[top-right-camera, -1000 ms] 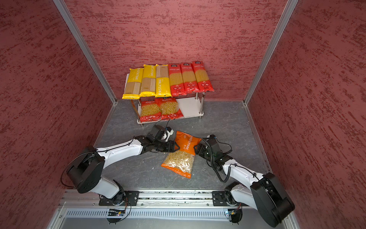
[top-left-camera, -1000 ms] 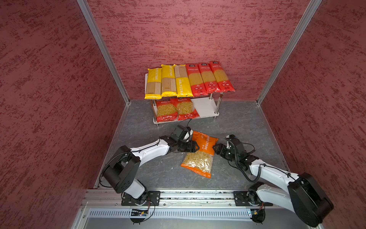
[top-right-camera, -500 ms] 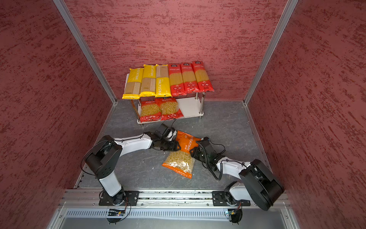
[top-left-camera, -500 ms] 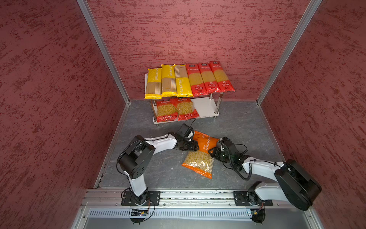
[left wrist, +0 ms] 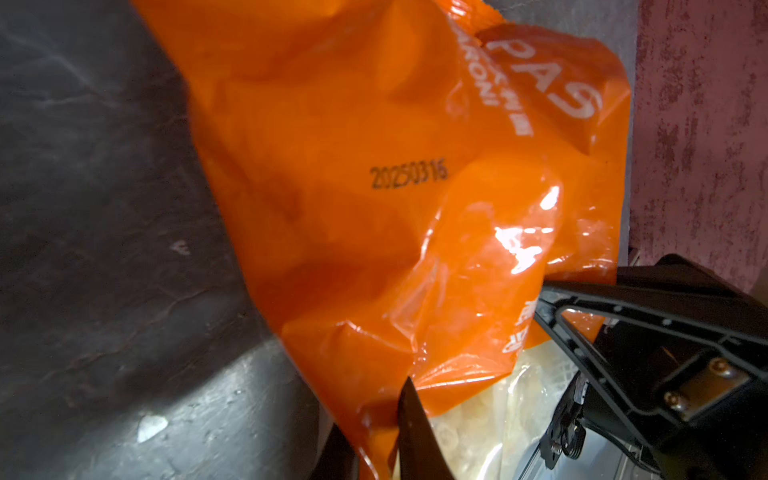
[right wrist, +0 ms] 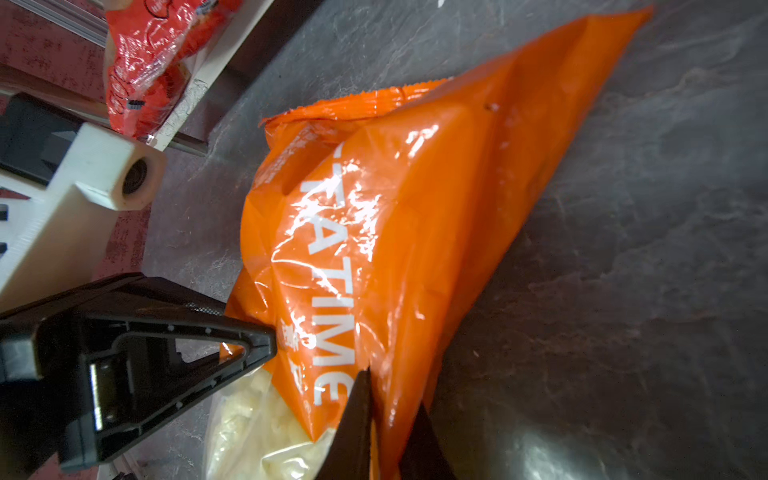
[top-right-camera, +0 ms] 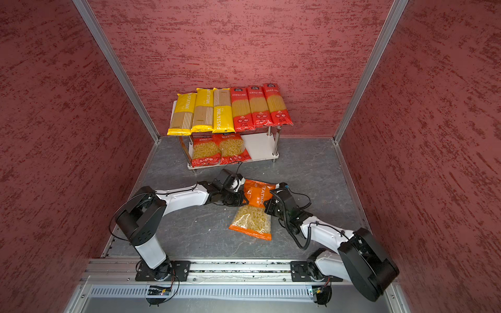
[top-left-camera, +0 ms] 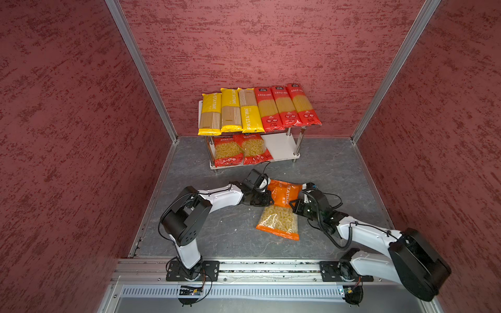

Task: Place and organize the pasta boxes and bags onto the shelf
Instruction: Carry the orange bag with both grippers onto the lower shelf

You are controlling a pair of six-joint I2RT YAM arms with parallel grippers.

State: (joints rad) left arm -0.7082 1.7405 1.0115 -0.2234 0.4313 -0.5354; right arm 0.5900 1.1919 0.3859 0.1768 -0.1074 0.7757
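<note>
Left claw [top-left-camera: 268, 195] is clamped tight on the left edge of the orange macaroni bag [top-left-camera: 280, 214]. Bag's lying on the grey floor [top-left-camera: 217, 233] just in front of the shelf [top-left-camera: 282, 147], orange top end bunched up. On the right, the right claw [top-left-camera: 293, 203] pinches the opposite edge, film squeezed between its fingers.

grey floor [top-left-camera: 217, 230]: shelf [top-left-camera: 280, 146], orange pasta bag [top-left-camera: 279, 219]

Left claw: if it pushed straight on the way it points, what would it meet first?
The orange pasta bag, which the left claw pinches; past it, the grey floor.
</note>
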